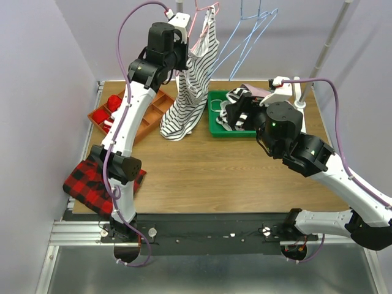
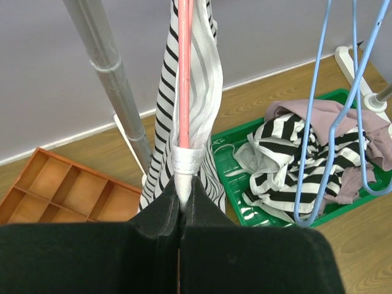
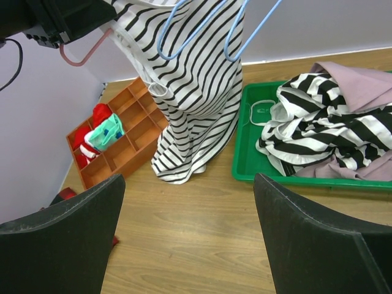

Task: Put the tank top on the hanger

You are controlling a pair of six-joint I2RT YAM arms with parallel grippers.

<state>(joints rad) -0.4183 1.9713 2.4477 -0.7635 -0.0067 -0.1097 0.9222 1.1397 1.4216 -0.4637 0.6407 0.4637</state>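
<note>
The tank top (image 1: 187, 98), white with thin dark stripes, hangs draped on the pink-red hanger (image 1: 200, 21) at the back of the table, its hem resting on the wood. My left gripper (image 1: 179, 58) is raised beside it. In the left wrist view it (image 2: 182, 187) is shut on a white strap of the tank top (image 2: 205, 79), right where the hanger's wire (image 2: 184, 73) runs into the cloth. My right gripper (image 3: 187, 202) is open and empty above bare table, in front of the tank top (image 3: 196, 92). It also shows in the top view (image 1: 245, 115).
Light blue wire hangers (image 1: 248, 37) hang right of the tank top. A green bin (image 1: 214, 127) holds a bold striped garment and a mauve one. An orange divided tray (image 1: 153, 113) is at the back left, a red plaid cloth (image 1: 92, 180) front left. A metal pole (image 2: 113, 73) stands close by.
</note>
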